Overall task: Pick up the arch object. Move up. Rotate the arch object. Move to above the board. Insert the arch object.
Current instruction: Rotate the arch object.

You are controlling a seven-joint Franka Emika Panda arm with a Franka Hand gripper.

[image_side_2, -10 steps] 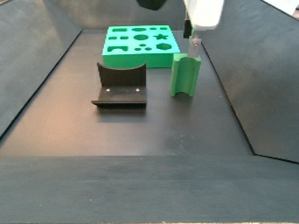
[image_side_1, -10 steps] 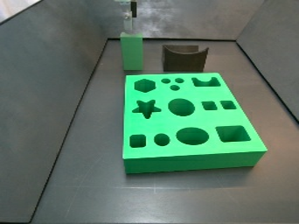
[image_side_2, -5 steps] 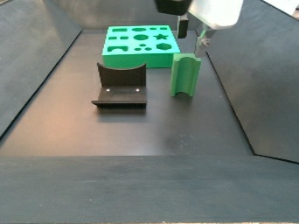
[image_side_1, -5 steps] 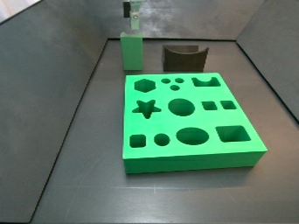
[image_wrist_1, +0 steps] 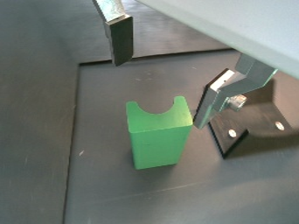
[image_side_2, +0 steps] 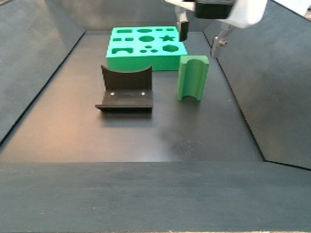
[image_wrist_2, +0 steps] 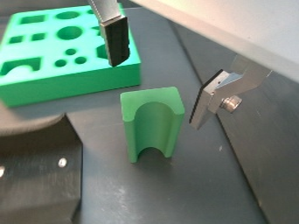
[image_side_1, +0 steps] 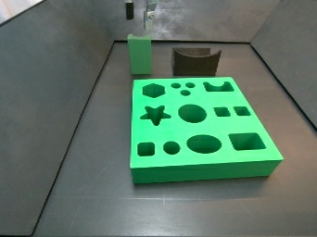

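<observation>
Arch object (image_wrist_1: 159,133), a small bright green plastic block with a curved scoop cut into its top end, stands upright on the dark floor (image_wrist_2: 176,192), below the gap between the fingers and not touched by either. The gripper (image_wrist_2: 163,66) hangs above it with its two flat silver plates spread wide: in both wrist views one finger (image_wrist_1: 119,39) lies off one side of the block and the other finger (image_wrist_1: 218,94) off the opposite side, both clear of its faces. In a side view the gripper (image_side_2: 201,35) hovers just over the top of the arch object (image_side_2: 195,78); in a side view its fingertips (image_side_1: 139,12) show at the picture's upper edge, straight above the narrow edge of the block (image_side_1: 140,55).

Out from the fingers, the fixture (image_side_2: 125,88), a dark L-shaped bracket on a base plate, stands on the floor just beside the block, apart from it. Farther off lies the board (image_side_1: 198,127), a large thick bright green square slab with hexagon, star, circle, square and notched arch cut-outs, flat on the floor and well apart from the fingers.
</observation>
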